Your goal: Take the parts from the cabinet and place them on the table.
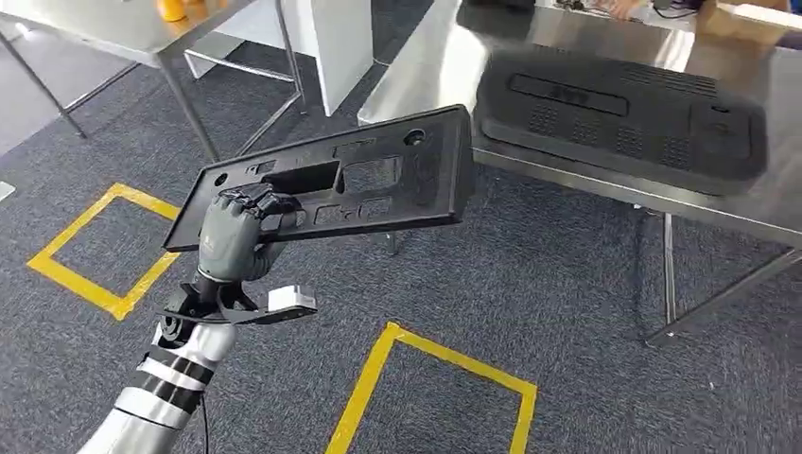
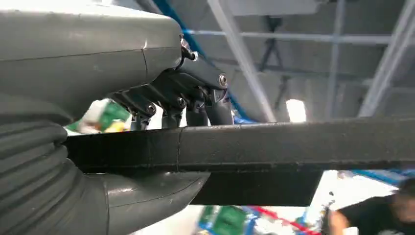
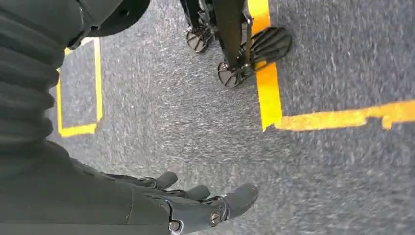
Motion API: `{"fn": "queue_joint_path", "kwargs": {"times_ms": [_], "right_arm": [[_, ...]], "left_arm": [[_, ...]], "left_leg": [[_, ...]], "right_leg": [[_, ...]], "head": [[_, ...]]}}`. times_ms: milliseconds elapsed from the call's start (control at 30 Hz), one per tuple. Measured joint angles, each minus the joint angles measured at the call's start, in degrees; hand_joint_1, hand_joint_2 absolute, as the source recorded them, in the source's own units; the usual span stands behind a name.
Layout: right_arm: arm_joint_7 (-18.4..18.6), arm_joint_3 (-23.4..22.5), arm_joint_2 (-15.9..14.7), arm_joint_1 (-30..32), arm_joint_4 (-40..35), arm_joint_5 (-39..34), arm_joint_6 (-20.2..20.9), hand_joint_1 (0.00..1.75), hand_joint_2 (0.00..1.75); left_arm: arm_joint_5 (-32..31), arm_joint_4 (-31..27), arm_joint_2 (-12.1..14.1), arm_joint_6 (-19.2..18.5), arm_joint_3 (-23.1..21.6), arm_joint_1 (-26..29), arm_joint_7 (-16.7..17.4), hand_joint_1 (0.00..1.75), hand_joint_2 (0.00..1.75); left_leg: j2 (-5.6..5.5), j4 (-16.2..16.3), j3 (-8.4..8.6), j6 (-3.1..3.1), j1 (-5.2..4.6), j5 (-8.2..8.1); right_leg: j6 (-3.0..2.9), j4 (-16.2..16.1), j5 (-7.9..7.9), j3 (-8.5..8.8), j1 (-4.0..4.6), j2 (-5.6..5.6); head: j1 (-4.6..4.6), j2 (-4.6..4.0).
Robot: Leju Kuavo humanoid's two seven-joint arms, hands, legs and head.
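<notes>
Head view shows the left hand [image 1: 232, 232] holding a flat black plastic part [image 1: 378, 180] up in the air. The part is long, thin and full of square cut-out holes. It sits tilted, just in front of the shiny metal table [image 1: 435, 66], not touching it. On that table lies another black part [image 1: 619, 113], wide and bumpy with little dots. The floor is grey fuzzy carpet [image 1: 567, 312] with yellow tape [image 1: 95, 274] making squares.

The left wrist view shows the part's edge [image 2: 293, 142] up close, with dark fingers [image 2: 195, 105] curled over one side and the thick grey thumb [image 2: 147, 196] under it.

The right wrist view shows the right hand [image 3: 195, 208] hanging above the carpet, fingers spread loose, holding nothing.
</notes>
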Motion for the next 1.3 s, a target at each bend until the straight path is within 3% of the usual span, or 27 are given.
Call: {"fn": "queue_joint_path", "kwargs": {"times_ms": [33,67,100,133,167,233,267,300,400,433,500,567,633,667,733,767,800,933,967,1000,1033,1100,1133,1167,1200,1267,1300], "right_arm": [[0.0,-0.02,-0.07,-0.13,0.0,0.0,0.0,0.0,1.75],[-0.02,-0.02,-0.04,-0.22,0.0,0.0,0.0,0.0,1.75],[0.0,-0.02,-0.04,-0.2,0.0,0.0,0.0,0.0,1.75],[0.0,-0.02,-0.02,-0.19,0.0,0.0,0.02,0.0,1.75],[0.0,-0.02,-0.02,-0.16,0.0,0.0,0.0,0.0,1.75],[0.0,-0.02,0.09,0.01,0.02,0.0,0.02,0.0,1.75],[0.0,-0.02,0.11,0.03,0.0,0.0,0.0,0.0,1.75],[0.0,-0.04,-0.02,-0.11,0.0,0.02,0.02,0.0,1.75],[0.0,-0.07,0.0,0.24,0.0,0.02,0.0,0.0,1.75],[0.02,-0.07,0.02,0.45,0.02,0.02,0.0,0.0,1.75],[0.09,-0.07,0.15,0.57,0.0,0.04,0.02,0.0,1.75],[0.09,-0.09,0.07,0.09,0.0,0.31,0.11,0.0,1.75],[0.09,-0.2,0.09,0.04,0.0,0.53,0.18,0.0,1.75],[0.09,-0.33,0.09,0.11,0.0,0.55,0.2,0.0,1.75],[0.09,-0.55,0.0,0.21,0.0,0.57,0.2,0.0,1.75],[0.09,-0.57,-0.11,0.12,-0.02,0.59,0.22,0.0,1.75],[0.07,-0.57,-0.13,-0.07,-0.07,0.81,0.22,0.0,1.75],[-0.24,-0.57,-0.26,-0.12,-0.07,1.92,0.09,0.0,1.75],[-0.2,-0.57,-0.26,0.03,-0.07,2.03,0.09,0.0,1.75],[-0.11,-0.57,-0.17,0.06,-0.09,2.1,0.09,0.0,1.75],[-0.04,-0.57,-0.2,0.01,-0.09,2.12,0.09,0.0,1.75],[-0.02,-0.57,-0.2,-0.24,-0.09,2.3,0.09,0.0,1.75],[0.0,-0.57,-0.15,-0.26,-0.09,2.32,0.09,0.0,1.75],[0.0,-0.57,-0.18,-0.26,-0.09,2.34,0.09,0.0,1.75],[0.0,-0.57,-0.18,-0.24,-0.09,2.34,0.09,0.0,1.75],[0.09,-0.57,-0.05,-0.19,-0.09,2.43,0.09,0.0,1.75],[0.11,-0.57,-0.09,-0.17,-0.09,2.43,0.09,0.0,1.75]], "left_arm": [[0.02,0.0,0.0,0.0,-0.02,0.02,0.0,1.75,1.75],[0.0,0.11,0.09,0.0,-0.02,0.1,0.0,1.75,1.75],[0.0,0.26,0.11,-0.02,-0.04,0.33,0.0,1.75,1.75],[0.0,0.39,0.11,-0.02,-0.04,0.49,0.0,1.75,1.75],[0.0,0.44,0.11,-0.04,-0.04,0.52,0.0,1.75,1.75],[0.0,0.42,0.11,-0.04,-0.07,0.4,0.0,1.75,1.75],[0.0,0.44,0.13,-0.04,-0.04,0.36,0.0,1.75,1.75],[0.0,0.48,0.18,-0.04,-0.07,0.35,0.0,1.75,1.75],[-0.02,0.48,0.11,-0.13,-0.2,0.38,0.02,1.75,1.75],[0.0,0.48,0.07,-0.13,-0.22,0.24,0.02,1.75,1.75],[-0.02,0.41,-0.11,-0.15,-0.31,-0.12,0.0,1.75,1.75],[0.02,0.42,-0.04,-0.31,-0.31,-0.16,0.04,1.75,1.75],[0.09,0.46,0.0,-0.63,-0.39,-0.08,0.07,1.75,1.75],[0.11,0.46,0.0,-0.66,-0.53,-0.12,0.07,1.75,1.75],[0.15,0.46,0.0,-0.66,-0.72,-0.22,0.09,1.75,1.75],[0.15,0.46,0.0,-0.66,-0.77,-0.26,0.09,1.75,1.75],[0.15,0.44,0.0,-0.66,-0.79,-0.31,0.09,1.75,1.75],[0.35,0.42,0.07,-0.68,-0.9,-0.44,0.15,1.75,1.75],[0.35,0.35,0.07,-0.7,-0.9,-0.53,0.17,1.75,1.75],[0.35,0.35,0.07,-0.77,-0.92,-0.56,0.22,1.75,1.75],[0.46,0.35,0.09,-0.77,-0.92,-0.56,0.22,1.75,1.75],[0.5,0.42,0.15,-0.83,-0.92,-0.35,0.24,1.75,1.75],[0.5,0.44,0.18,-0.83,-0.94,-0.11,0.24,1.75,1.75],[0.5,0.46,0.22,-0.83,-0.94,-0.01,0.24,1.75,1.75],[0.5,0.46,0.22,-0.83,-0.96,-0.03,0.24,1.75,1.75],[0.59,0.44,0.22,-0.89,-0.96,-0.23,0.28,1.75,1.75],[0.7,0.46,0.22,-1.03,-0.96,-0.34,0.44,1.75,1.75]], "left_leg": [[-1.6,4.87,-2.31,-0.13,-0.02,-2.36],[-2.12,9.62,-4.82,-0.32,-0.01,-4.32],[-2.28,12.9,-6.7,-0.41,-0.01,-5.18],[-2.31,13.4,-7.31,-0.4,0.0,-4.63],[-2.31,11.39,-6.76,-0.42,0.09,-2.63],[-3.04,2.26,-2.7,-0.53,0.54,2.95],[-5.72,-2.49,-0.66,-0.81,1.12,4.58],[-8.05,-3.46,-0.25,-0.97,1.28,3.64],[-6.12,-3.09,-0.23,0.31,0.47,3.9],[-5.43,-3.43,-0.13,0.85,0.66,4.25],[-4.0,-3.82,0.09,1.9,0.73,4.53],[-2.29,-3.82,0.05,2.14,0.33,4.44],[-0.67,-3.81,0.03,2.32,0.18,4.29],[0.05,-3.81,0.07,2.3,0.17,4.24],[1.3,-3.81,0.19,2.17,0.16,4.04],[1.9,-3.81,0.34,2.01,0.14,3.92],[2.36,-3.8,0.46,1.7,-0.25,3.71],[4.19,-4.4,1.34,0.37,-0.43,3.18],[2.98,-3.95,0.92,-0.06,0.06,2.74],[0.25,-2.29,0.5,-0.13,0.06,1.56],[-1.3,1.25,-1.02,-0.19,0.04,-0.44],[-2.18,10.39,-5.79,-0.54,0.04,-4.26],[-2.21,13.56,-7.79,-0.59,0.04,-4.73],[-2.2,13.39,-8.16,-0.58,0.06,-3.78],[-2.19,10.62,-7.29,-0.59,0.18,-1.38],[-2.19,0.68,-2.83,-0.73,0.59,4.31],[-2.3,-2.61,-1.44,-0.87,0.83,4.98]], "right_leg": [[-0.07,0.0,-0.05,0.03,-0.03,0.85],[-0.12,0.01,-0.08,0.0,-0.02,1.78],[-0.12,0.05,-0.08,0.0,0.0,2.77],[-0.11,0.08,-0.08,0.04,-0.01,3.62],[-0.09,0.16,-0.09,0.1,-0.08,4.52],[0.03,0.5,-0.17,0.22,-0.33,6.2],[0.48,0.88,-0.41,0.01,-0.32,7.0],[0.93,1.56,-0.55,-0.72,0.18,7.6],[2.1,0.69,0.24,-1.36,-0.49,9.24],[2.58,0.55,0.47,-1.57,-0.15,9.92],[2.41,4.38,-1.43,-3.63,0.15,3.59],[2.18,13.38,-4.98,-8.27,0.08,1.73],[2.51,19.42,-6.42,-11.39,0.06,1.45],[2.92,18.03,-5.74,-10.77,0.07,1.43],[3.69,8.71,-2.35,-5.65,0.13,0.58],[3.65,2.99,-0.84,-2.34,0.4,-1.35],[2.74,1.06,-0.68,-1.41,0.96,-3.57],[1.15,0.71,-0.2,-1.09,1.4,-1.53],[0.64,0.18,0.1,-0.5,-0.01,-1.1],[0.33,0.14,-0.06,-0.27,0.1,-0.87],[-0.13,0.15,-0.14,-0.15,0.07,-0.78],[-0.35,0.18,-0.28,-0.06,0.13,0.04],[-0.37,0.2,-0.32,-0.02,0.17,0.52],[-0.39,0.23,-0.34,0.08,0.16,0.87],[-0.39,0.29,-0.39,0.2,0.1,1.2],[0.07,0.53,-0.74,0.58,-0.08,1.83],[0.48,0.88,-1.0,0.46,0.1,2.07]], "head": [[-0.26,-0.02],[-0.5,-0.02],[-0.44,-0.02],[-0.44,-0.02],[-0.5,-0.02],[-0.46,0.0],[-0.5,-0.02],[-0.52,0.0],[-0.5,-0.02],[-0.48,0.0],[0.09,-0.02],[0.22,0.0],[0.24,-0.02],[0.22,0.0],[0.24,-0.02],[0.26,0.0],[0.2,0.0],[0.13,-0.02],[-0.02,0.0],[-0.11,-0.02],[-0.28,-0.02],[-0.52,-0.02],[-0.61,0.0],[-0.57,-0.02],[-0.61,0.0],[-0.57,-0.02],[-0.63,0.0]]}}
